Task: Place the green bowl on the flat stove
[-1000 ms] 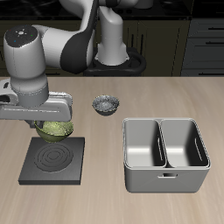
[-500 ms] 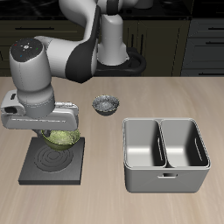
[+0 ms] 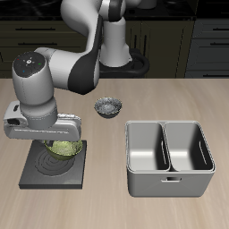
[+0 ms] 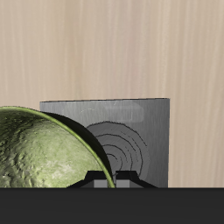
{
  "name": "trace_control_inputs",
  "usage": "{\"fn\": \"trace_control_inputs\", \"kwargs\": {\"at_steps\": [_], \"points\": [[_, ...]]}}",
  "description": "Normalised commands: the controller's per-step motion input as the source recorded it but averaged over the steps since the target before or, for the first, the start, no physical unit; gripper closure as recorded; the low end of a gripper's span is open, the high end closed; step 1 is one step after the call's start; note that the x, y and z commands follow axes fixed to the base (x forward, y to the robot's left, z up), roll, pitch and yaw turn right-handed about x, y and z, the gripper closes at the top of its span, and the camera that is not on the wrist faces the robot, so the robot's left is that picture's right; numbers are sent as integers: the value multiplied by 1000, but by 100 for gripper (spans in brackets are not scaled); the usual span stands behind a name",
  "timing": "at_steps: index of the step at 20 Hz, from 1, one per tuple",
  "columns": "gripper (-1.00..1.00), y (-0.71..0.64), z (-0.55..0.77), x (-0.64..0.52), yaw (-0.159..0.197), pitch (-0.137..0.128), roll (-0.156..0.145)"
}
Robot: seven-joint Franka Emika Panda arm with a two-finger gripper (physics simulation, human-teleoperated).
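flat stove (image 3: 36, 170) rings bare; metal bin (image 3: 170, 159) well apart.

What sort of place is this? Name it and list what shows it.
Probably a simulated kitchen: dark cabinet drawers stand behind a wooden table holding a flat stove, a green bowl in the gripper, and a grey two-compartment bin.

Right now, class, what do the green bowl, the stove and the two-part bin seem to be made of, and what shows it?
Green bowl: probably glazed ceramic, with a glossy, mottled olive surface. Stove: a flat matte dark slab with dark rings, perhaps glass or enamelled metal; unclear. Bin: apparently metal, smooth grey walls with a soft sheen.
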Motion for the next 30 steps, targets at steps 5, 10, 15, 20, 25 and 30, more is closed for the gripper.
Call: {"fn": "trace_control_inputs", "kwargs": {"at_steps": [5,10,15,20,25,30], "points": [[100,-153,-114,-75,-12,4,-21],[100,-35,-182,-29,1,17,-16],[100,-44,-255,-55,9,51,-45],[-100,-3,-99,-56,0,28,-25],[-100,72,29,-84,3,16,-1],[-100,152,246,-230,33,-3,7]]}}
